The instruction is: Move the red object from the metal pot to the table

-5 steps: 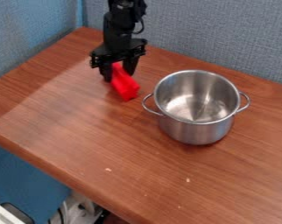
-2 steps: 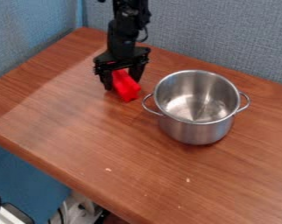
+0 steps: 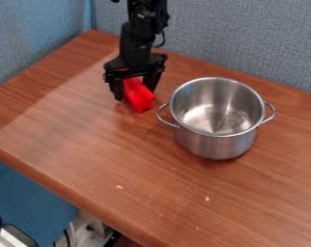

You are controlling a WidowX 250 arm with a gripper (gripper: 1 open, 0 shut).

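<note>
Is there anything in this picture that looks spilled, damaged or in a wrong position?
Nothing stands out. The metal pot stands upright and empty on the table. The red object lies on the wood beside the pot, under the gripper. No spill or damage is visible.

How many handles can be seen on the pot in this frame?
2. One handle sticks out on the pot's left side, toward the red block; the other handle is on its right side.
</note>
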